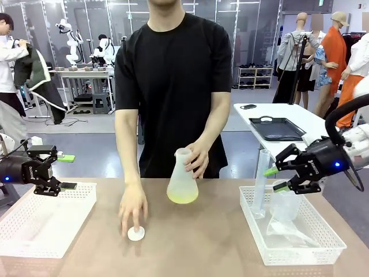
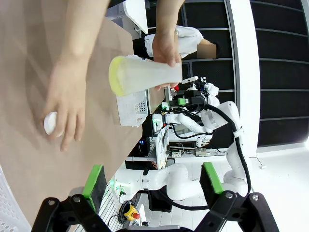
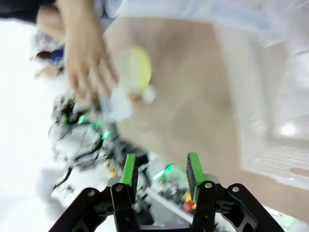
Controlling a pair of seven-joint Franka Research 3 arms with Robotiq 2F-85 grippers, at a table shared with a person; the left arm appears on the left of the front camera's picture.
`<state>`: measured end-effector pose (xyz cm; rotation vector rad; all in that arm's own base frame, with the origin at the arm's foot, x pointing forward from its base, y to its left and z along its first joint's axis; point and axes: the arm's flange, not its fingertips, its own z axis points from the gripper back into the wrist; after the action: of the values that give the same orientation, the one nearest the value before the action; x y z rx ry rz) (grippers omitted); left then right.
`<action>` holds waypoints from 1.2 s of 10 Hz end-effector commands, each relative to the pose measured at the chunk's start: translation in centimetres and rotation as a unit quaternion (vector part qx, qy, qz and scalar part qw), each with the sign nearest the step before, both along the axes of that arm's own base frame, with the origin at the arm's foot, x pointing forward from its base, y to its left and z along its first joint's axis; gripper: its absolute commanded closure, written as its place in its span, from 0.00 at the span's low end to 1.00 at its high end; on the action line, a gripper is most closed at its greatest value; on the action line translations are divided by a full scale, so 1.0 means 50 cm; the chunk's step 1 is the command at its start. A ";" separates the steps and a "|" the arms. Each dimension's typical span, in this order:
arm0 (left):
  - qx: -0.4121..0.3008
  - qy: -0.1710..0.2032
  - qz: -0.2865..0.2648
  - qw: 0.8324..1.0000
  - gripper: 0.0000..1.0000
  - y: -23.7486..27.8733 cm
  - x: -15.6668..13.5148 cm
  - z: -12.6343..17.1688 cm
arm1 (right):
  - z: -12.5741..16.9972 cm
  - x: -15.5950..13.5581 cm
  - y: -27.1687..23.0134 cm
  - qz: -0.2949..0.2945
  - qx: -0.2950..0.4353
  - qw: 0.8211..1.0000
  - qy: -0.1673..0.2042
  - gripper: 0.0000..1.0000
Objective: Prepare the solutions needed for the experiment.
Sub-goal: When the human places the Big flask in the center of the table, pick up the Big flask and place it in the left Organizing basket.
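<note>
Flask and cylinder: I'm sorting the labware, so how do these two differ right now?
The flask is conical and wide-based; the cylinder is a tall narrow tube. The flask holds pale yellow liquid at its bottom; the cylinder shows no colour. The flask is held above the table in a person's hand; the cylinder leans in the right basket. Both are translucent plastic.

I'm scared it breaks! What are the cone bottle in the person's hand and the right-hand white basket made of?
Bottle: probably frosted plastic, since the yellow liquid shows through hazily. Basket: likely matte white plastic, moulded with a grid of tiny holes.
</note>
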<state>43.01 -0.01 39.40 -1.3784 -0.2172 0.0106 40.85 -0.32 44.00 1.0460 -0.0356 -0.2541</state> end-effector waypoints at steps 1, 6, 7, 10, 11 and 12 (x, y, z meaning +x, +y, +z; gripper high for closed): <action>-0.015 -0.012 0.002 1.000 0.00 -0.003 0.003 0.004 | -0.018 0.031 -0.035 0.041 0.091 0.995 0.031 0.48; -0.015 -0.012 0.002 1.000 0.00 -0.003 0.003 0.004 | -0.046 0.042 -0.051 0.099 0.169 0.980 -0.029 0.48; -0.015 -0.012 0.002 1.000 0.00 -0.003 0.003 0.004 | -0.050 0.040 -0.050 0.100 0.170 0.979 -0.041 0.48; -0.015 -0.012 0.002 1.000 0.00 -0.003 0.003 0.004 | -0.053 0.036 -0.052 0.084 0.185 0.977 -0.064 0.48; -0.015 -0.012 0.002 1.000 0.00 -0.003 0.003 0.004 | -0.054 0.036 -0.051 0.079 0.186 0.977 -0.065 0.48; -0.015 -0.012 0.002 1.000 0.00 -0.003 0.003 0.004 | -0.054 0.037 -0.049 0.076 0.187 0.977 -0.067 0.48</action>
<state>43.01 -0.01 39.40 -1.3786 -0.2170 0.0105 42.78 -3.19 41.55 1.4225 0.0069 -0.0540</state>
